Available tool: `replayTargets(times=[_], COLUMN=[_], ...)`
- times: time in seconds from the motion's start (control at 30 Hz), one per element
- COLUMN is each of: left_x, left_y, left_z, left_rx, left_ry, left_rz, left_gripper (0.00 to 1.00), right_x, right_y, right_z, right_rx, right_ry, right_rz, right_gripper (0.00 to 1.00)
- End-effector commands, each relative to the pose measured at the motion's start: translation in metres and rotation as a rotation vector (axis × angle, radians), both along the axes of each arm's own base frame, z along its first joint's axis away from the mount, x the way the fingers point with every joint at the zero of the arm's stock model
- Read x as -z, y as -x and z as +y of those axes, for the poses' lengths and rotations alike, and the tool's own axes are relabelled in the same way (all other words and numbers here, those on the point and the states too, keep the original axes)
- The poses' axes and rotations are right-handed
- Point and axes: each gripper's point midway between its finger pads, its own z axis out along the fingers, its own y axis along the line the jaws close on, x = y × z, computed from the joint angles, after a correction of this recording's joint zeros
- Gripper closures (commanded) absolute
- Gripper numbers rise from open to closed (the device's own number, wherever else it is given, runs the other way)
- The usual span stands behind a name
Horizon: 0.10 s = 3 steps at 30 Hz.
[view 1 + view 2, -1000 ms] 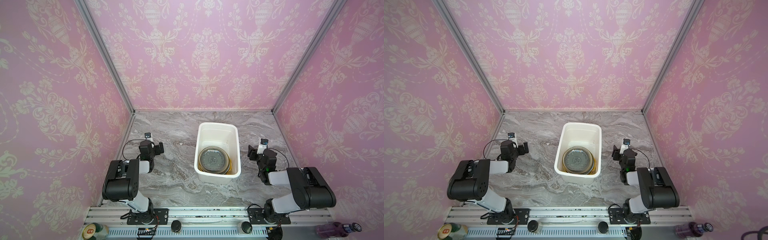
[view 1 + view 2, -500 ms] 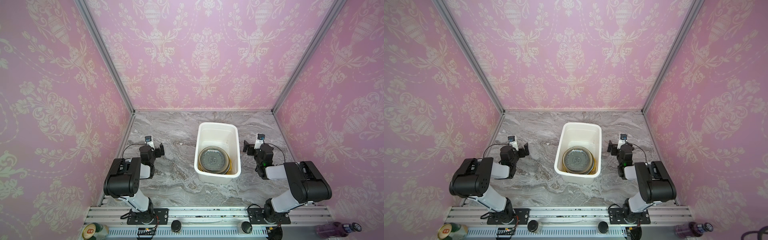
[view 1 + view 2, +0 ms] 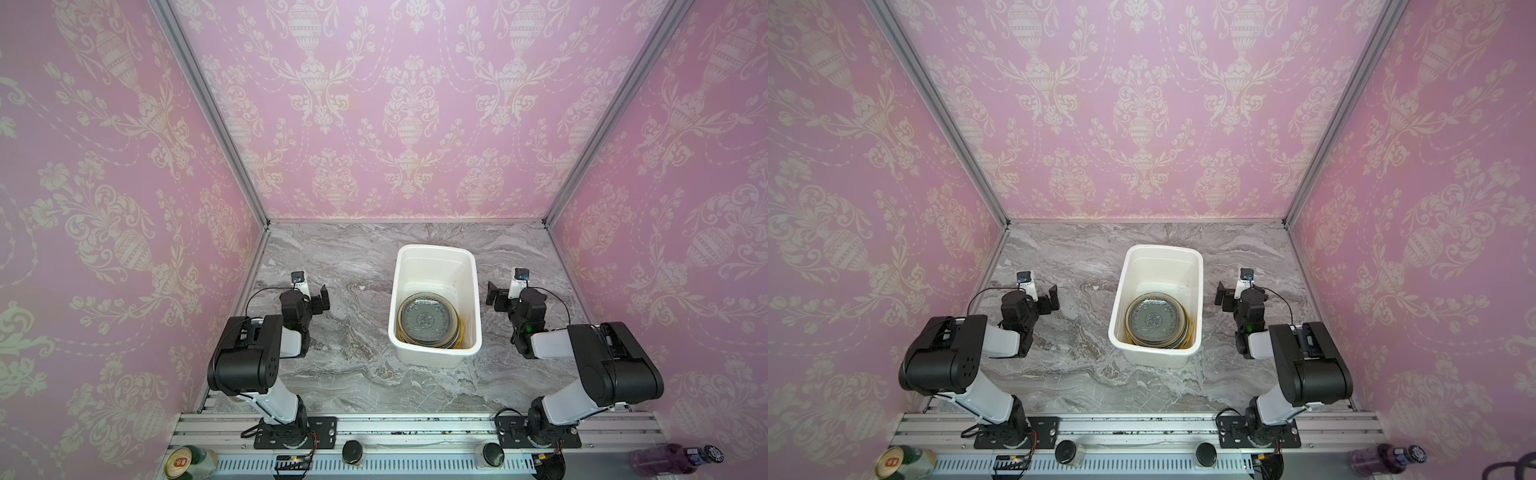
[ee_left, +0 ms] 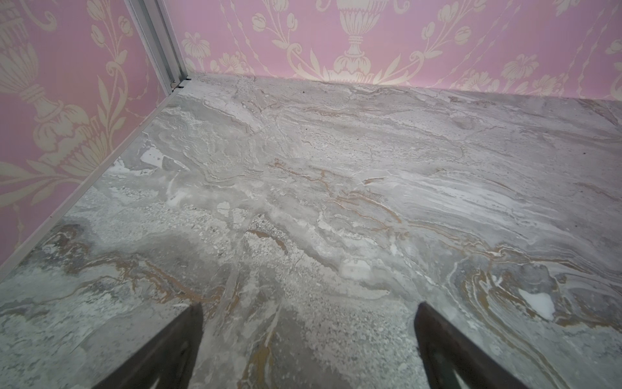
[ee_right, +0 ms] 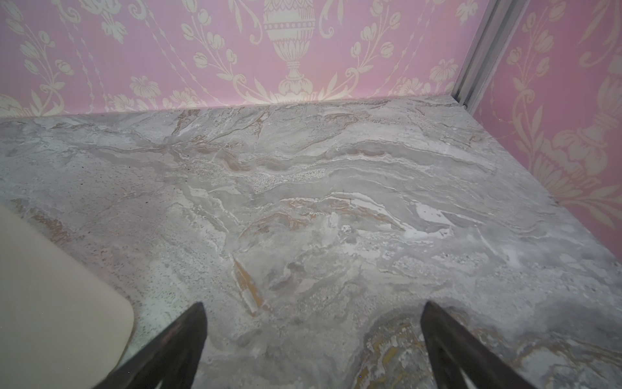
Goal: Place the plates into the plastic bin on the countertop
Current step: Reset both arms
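Observation:
The white plastic bin (image 3: 434, 253) (image 3: 1160, 251) stands mid-countertop (image 3: 353, 374) in both top views. The plates (image 3: 428, 318) (image 3: 1154, 318) lie stacked inside its near end, a dark patterned glassy one on top with yellow rims showing beneath. My left gripper (image 3: 320, 300) (image 4: 309, 308) hovers low over bare marble left of the bin, open and empty. To the bin's right, my right gripper (image 3: 496, 297) (image 5: 311, 306) is also open and empty. A corner of the bin (image 5: 50, 303) shows beside its finger.
Pink patterned walls close in the back and both sides, with metal corner posts (image 3: 208, 112). A mounting rail (image 3: 395, 428) runs along the front edge. A can (image 3: 189, 462) and a purple bottle (image 3: 673, 457) lie off the countertop in front.
The right gripper has moved a little toward the back wall beside the bin, and its jaws have spread wider. The left arm has only settled slightly.

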Motion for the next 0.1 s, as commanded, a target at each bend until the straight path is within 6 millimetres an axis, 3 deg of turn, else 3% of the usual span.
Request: replayTargets(times=[0.0, 0.07], left_x=[-0.0059, -0.0059], left_y=[-0.0021, -0.0021], left_z=[0.0014, 0.0017], left_rx=[-0.002, -0.004], left_ry=[-0.032, -0.033], left_rz=[-0.020, -0.019], left_gripper=[0.01, 0.01], right_x=[-0.0023, -0.0029], right_y=[-0.0016, -0.0011], right_z=[-0.0018, 0.0009], right_rx=[0.003, -0.009], right_ry=[0.013, 0.019], right_rz=[-0.002, -0.005], right_gripper=[0.00, 0.00])
